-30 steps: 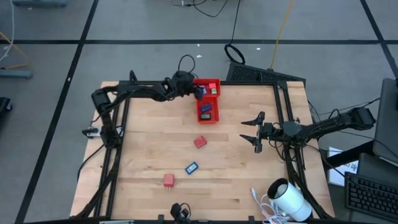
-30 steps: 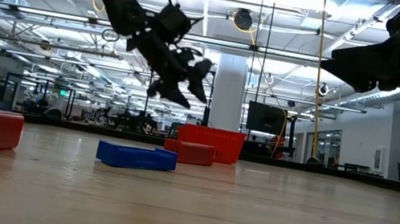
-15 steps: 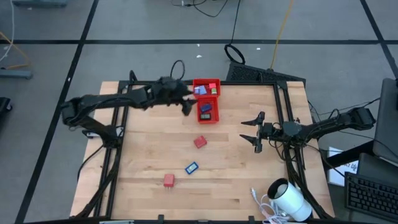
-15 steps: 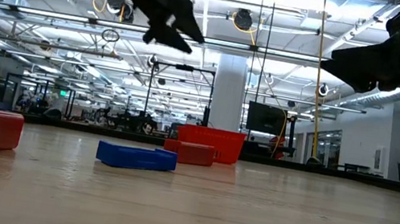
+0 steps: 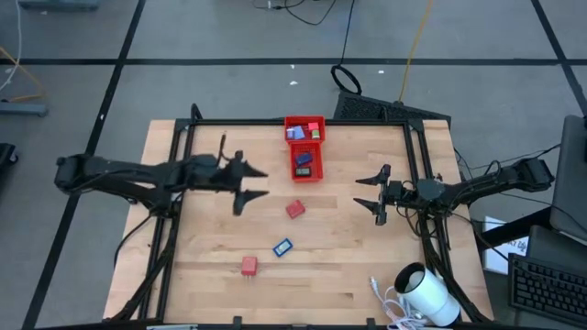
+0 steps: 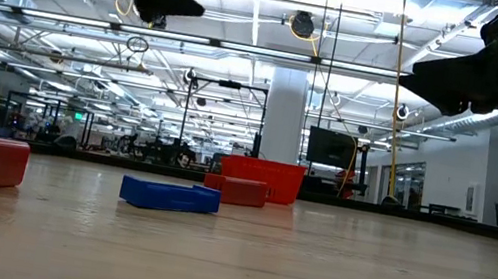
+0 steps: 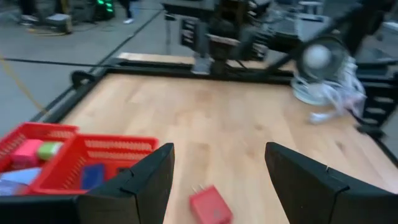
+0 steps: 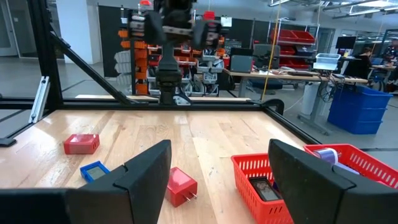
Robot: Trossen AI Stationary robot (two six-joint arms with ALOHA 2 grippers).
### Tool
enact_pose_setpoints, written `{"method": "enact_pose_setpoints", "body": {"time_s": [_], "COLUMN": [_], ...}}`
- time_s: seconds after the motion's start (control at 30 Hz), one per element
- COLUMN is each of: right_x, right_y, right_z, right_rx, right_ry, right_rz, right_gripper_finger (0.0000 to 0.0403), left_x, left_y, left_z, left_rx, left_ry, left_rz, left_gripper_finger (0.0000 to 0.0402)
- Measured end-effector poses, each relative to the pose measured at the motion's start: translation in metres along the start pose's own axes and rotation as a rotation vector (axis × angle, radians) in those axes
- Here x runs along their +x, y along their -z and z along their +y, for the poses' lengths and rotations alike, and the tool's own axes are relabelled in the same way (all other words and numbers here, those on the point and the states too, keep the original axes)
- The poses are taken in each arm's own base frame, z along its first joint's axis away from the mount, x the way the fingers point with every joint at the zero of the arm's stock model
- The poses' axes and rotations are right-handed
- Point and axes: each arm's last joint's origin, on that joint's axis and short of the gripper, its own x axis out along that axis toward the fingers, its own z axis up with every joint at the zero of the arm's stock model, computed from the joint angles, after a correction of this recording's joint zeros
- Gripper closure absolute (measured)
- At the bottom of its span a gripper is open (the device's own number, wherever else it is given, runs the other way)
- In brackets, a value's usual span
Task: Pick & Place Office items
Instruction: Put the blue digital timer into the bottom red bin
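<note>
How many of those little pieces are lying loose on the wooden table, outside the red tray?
3: a red piece just below the red tray, a blue piece nearer the front, and another red piece beside it to the left. None look hidden.

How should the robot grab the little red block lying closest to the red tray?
Probably from straight above, closing the fingers across its two flat sides. The red block lies flat on the table with bare wood all round it, so nothing blocks a downward reach. The left gripper is open, empty and nearest. A small prong sticks out of one end, so avoid pinching there.
</note>
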Motion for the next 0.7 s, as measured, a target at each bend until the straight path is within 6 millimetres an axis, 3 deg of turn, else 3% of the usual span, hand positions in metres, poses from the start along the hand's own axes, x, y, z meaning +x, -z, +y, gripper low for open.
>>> {"method": "enact_pose_setpoints", "body": {"time_s": [0.23, 0.47, 0.7], "right_x": [0.0, 0.0, 0.0], "right_y": [0.0, 0.0, 0.0], "right_z": [0.0, 0.0, 0.0], "right_rx": [0.0, 0.0, 0.0], "right_ry": [0.0, 0.0, 0.0], "right_rz": [0.0, 0.0, 0.0], "right_gripper_finger": [0.014, 0.0142, 0.0143], "left_x": [-0.02, -0.024, -0.025], "left_y": [0.031, 0.063, 0.072], "left_z": [-0.023, -0.035, -0.04], "left_rx": [0.039, -0.095, -0.142], "left_ry": [0.124, 0.265, 0.295], "left_rz": [-0.013, 0.005, 0.038], "left_gripper_finger": [0.0151, 0.0151, 0.0151]}}
